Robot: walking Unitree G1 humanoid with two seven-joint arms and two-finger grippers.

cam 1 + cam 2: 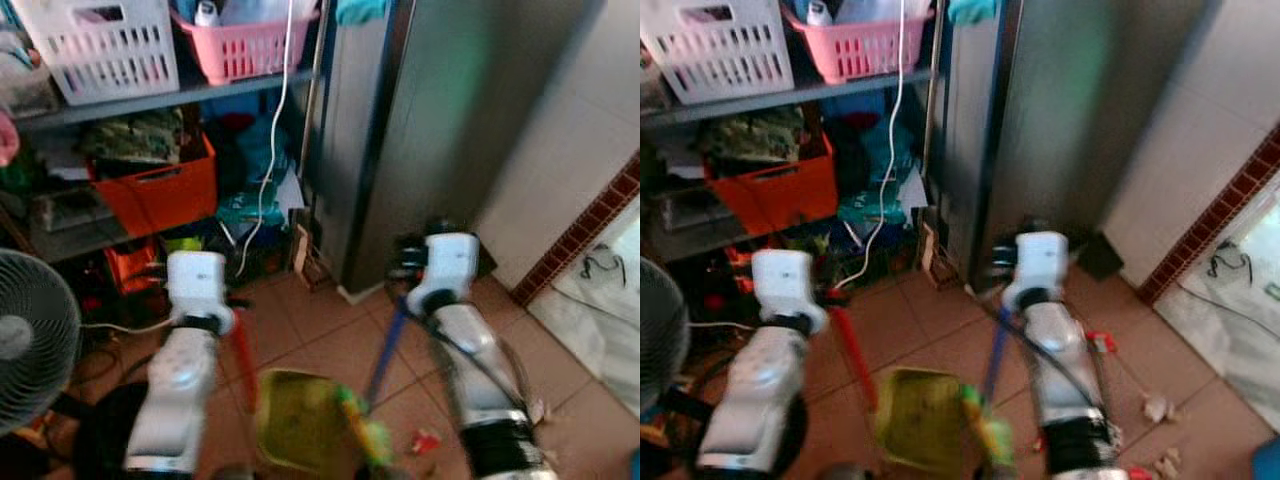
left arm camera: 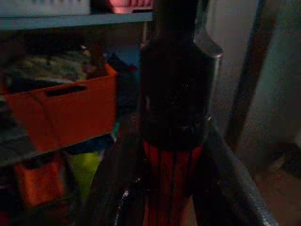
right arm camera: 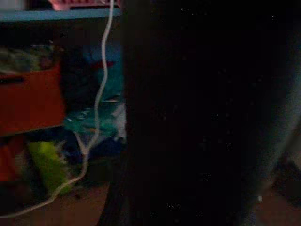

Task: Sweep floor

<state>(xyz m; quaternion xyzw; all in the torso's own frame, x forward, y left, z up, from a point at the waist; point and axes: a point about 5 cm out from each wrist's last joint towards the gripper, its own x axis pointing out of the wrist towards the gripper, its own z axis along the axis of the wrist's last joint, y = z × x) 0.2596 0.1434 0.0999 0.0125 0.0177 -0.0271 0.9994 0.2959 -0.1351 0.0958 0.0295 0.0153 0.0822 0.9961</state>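
At the far left of the head views, one dark grey floor fan (image 1: 25,340) is seen, partly cut off by the frame edge. Behind it a shelf unit (image 1: 150,100) is stacked with clutter: one white basket (image 1: 100,45) and one pink basket (image 1: 245,45) on the upper shelf, and one orange bin (image 1: 160,190) below. One white cable (image 1: 275,130) is hung down in front of the shelves. No writing or brand can be read anywhere; the pictures are blurred.

The left gripper (image 1: 232,300) is held low over the tiled floor (image 1: 310,320). In the left wrist view its fingers (image 2: 225,174) are seen closed around a red and black handle (image 2: 171,155), which runs down as a red shaft to one yellow-green dustpan (image 1: 295,420) between the two arms.

One blue broom handle (image 1: 388,345) is slanted down from the right gripper (image 1: 405,265) to yellow-green bristles (image 1: 360,425) just beside the dustpan. The right wrist view is too dark, so whether those fingers are closed cannot be told.

Behind the right arm, one tall grey cabinet (image 1: 440,120) is stood against a white wall. A few scraps of litter (image 1: 1155,410) are scattered on the tiles at the right, one red piece (image 1: 425,440) among them.
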